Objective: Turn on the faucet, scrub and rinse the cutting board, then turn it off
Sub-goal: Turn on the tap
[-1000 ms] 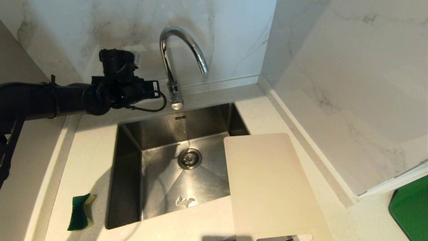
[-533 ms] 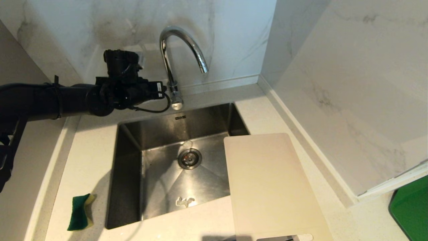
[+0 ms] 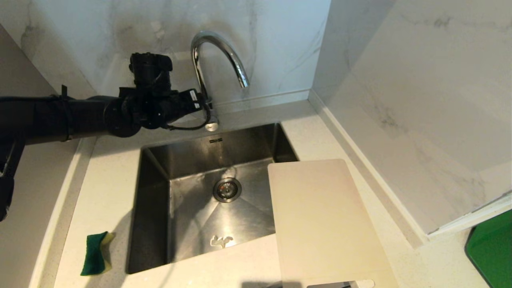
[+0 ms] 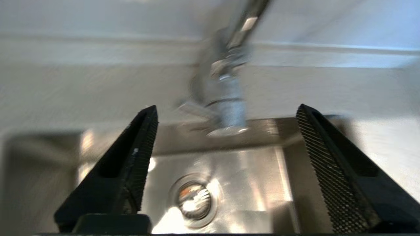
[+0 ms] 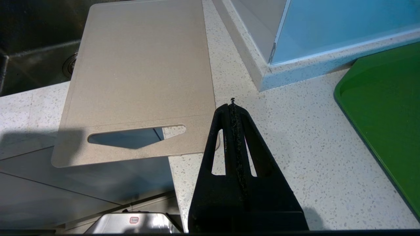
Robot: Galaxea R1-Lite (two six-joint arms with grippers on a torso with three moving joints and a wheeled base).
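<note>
I see the left gripper (image 4: pixel 226 111) spread wide and empty beside the faucet (image 3: pixel 216 60) base, the right gripper (image 5: pixel 233 108) closed, the cutting board (image 3: pixel 324 224) overhanging the sink (image 3: pixel 156 192).

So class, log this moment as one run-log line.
left gripper: open, at faucet base | right gripper: shut, parked by cutting board | water: none seen | sponge: on counter
</note>
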